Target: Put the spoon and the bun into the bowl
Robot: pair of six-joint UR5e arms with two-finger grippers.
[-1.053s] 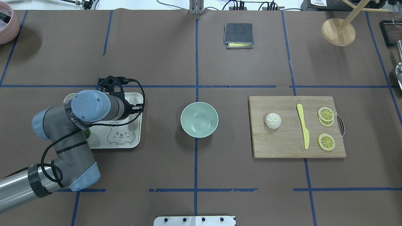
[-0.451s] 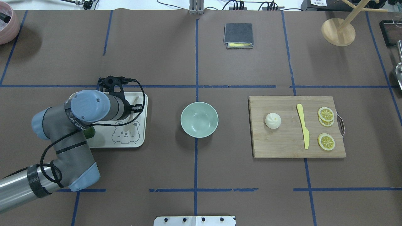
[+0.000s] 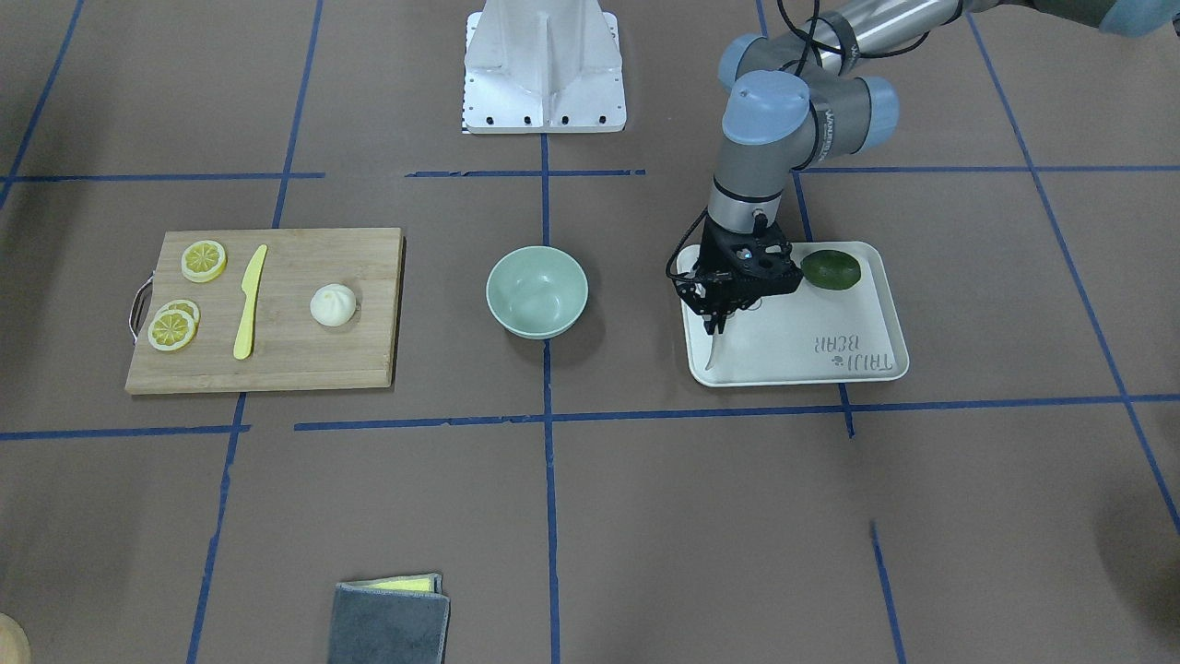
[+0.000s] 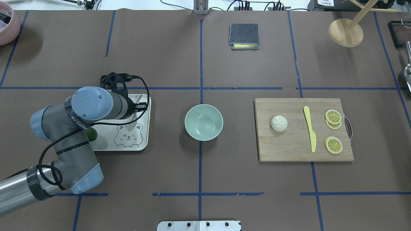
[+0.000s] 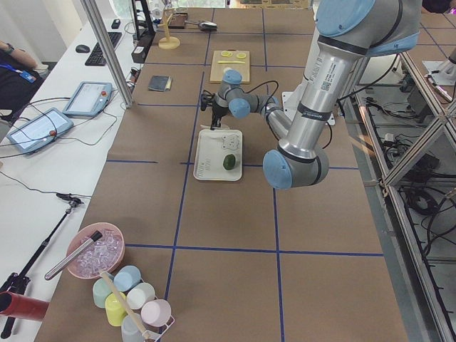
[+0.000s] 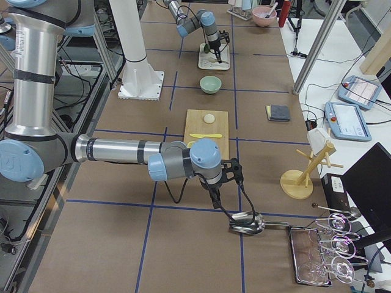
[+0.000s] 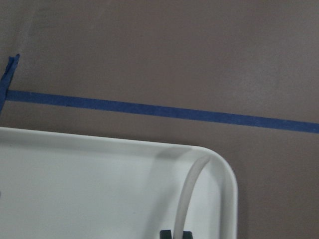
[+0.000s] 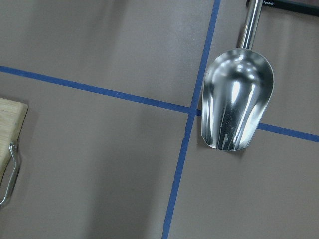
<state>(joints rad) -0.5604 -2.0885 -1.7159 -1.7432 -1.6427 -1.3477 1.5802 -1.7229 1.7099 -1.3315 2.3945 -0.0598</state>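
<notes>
Closest to you on the desk [image 3: 645, 516] lies a folded grey cloth [image 3: 389, 622]. A little further in, at the robot's right end, the right gripper [image 6: 215, 194] hangs near a metal scoop [image 8: 237, 102] that lies on the desk. Only the side camera catches that gripper, so you cannot tell whether its jaws are apart or together.

Then comes the middle row. On the robot's left you see a white tray [image 3: 784, 341]. The left gripper [image 3: 717, 325] points down over the tray's end nearest the bowl, its jaws clamped on the handle of the spoon [image 7: 189, 191]. The spoon runs along that end of the tray toward the corner on your side. You cannot tell whether it is clear of the tray. A lime [image 3: 831, 269] sits in the tray's far part, just beside the gripper.

The bowl [image 3: 536, 295] stands alone in the middle, apart from the tray, with nothing in it.

On the robot's right lies a cutting board [image 3: 295, 360]. The bun [image 3: 333, 304] rests on its end nearest the bowl, then a yellow knife [image 3: 249, 300], then lemon slices [image 3: 172, 327] by the handle end.

Farthest from you is the robot's base [image 3: 544, 69].
</notes>
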